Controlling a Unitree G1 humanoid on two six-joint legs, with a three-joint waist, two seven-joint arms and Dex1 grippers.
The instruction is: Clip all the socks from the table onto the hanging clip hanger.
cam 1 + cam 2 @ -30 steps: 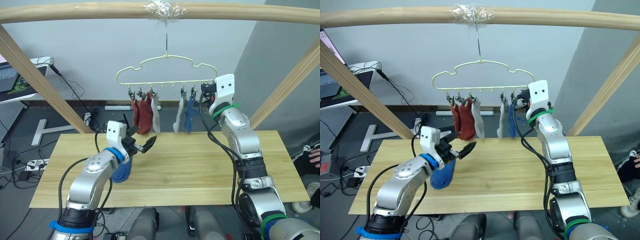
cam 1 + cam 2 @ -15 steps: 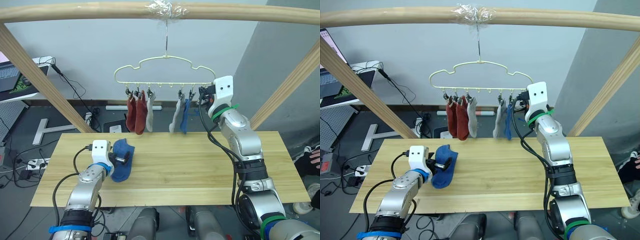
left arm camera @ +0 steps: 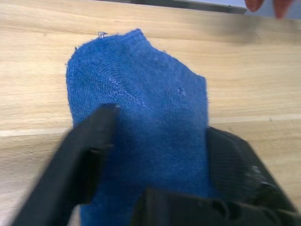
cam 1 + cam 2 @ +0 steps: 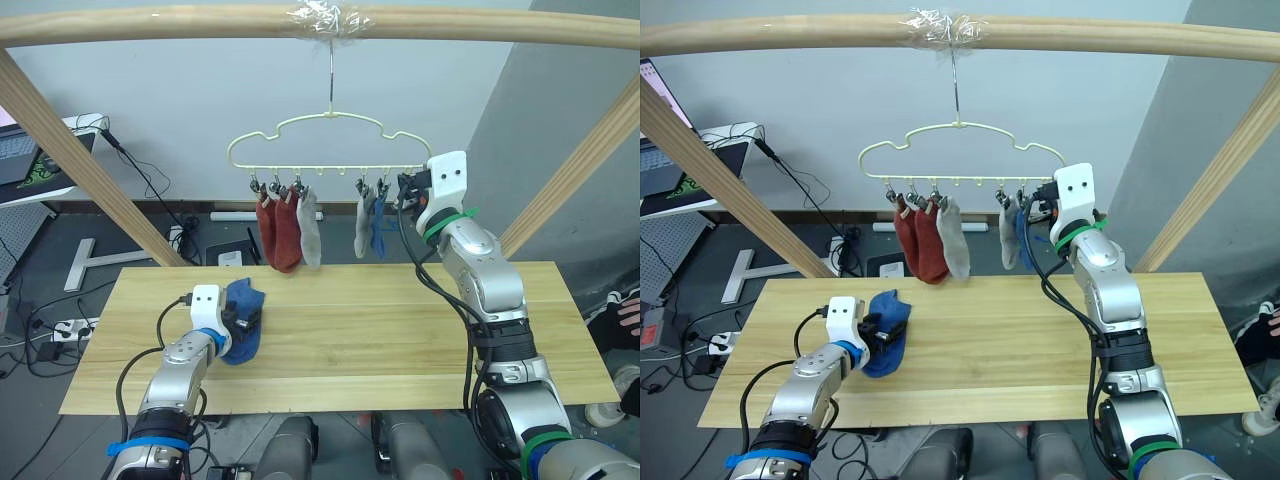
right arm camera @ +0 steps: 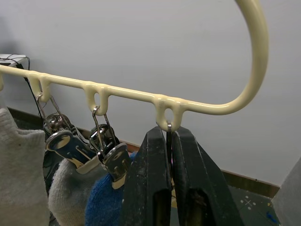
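Black fingers of the left tool [image 3: 155, 155] are straddling the blue sock [image 3: 141, 122] lying on the worktop [image 4: 400, 320] — spread open. Right tool [image 5: 168, 155] is pinching the end clip [image 5: 169, 134] on the clip hanger [image 4: 330, 145], five socks [image 4: 290, 230] dangling there.

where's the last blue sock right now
The short blue fabric sock lies flat on the left part of the light wooden plank table, between the fingers of the left gripper.

Left gripper [image 4: 880, 331] on blue sock [image 4: 886, 332], five socks [image 4: 936, 240] hung
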